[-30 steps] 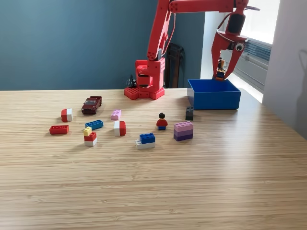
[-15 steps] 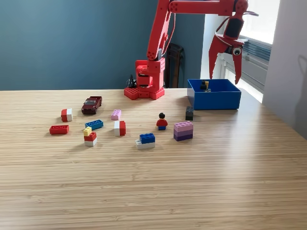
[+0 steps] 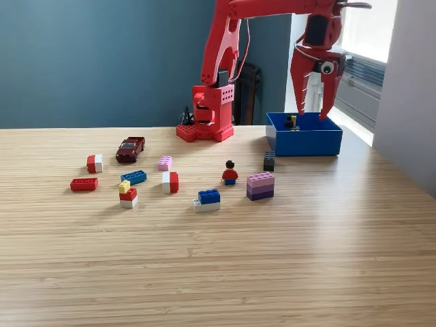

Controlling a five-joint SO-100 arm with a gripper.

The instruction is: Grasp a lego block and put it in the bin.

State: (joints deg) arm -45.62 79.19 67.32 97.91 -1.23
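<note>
The bright blue bin (image 3: 304, 142) stands at the back right of the table in the exterior view. A small dark and yellow lego piece (image 3: 291, 122) lies inside it near the back left. My red gripper (image 3: 312, 112) hangs open above the bin with nothing between its fingers. Several lego blocks lie on the table: a pink and purple block (image 3: 260, 185), a blue and white one (image 3: 206, 199), a black one (image 3: 269, 161), a white and red one (image 3: 169, 182), and a red flat one (image 3: 84, 184).
A lego figure (image 3: 230, 173) stands near the middle. A dark red toy car (image 3: 130, 148) sits at the left. The arm's red base (image 3: 206, 129) is at the table's back edge. A white wall closes the exterior view's right.
The gripper opened over the bin and the small piece it held dropped inside. Since then the arm has swung slightly to the left and the piece lies still.
</note>
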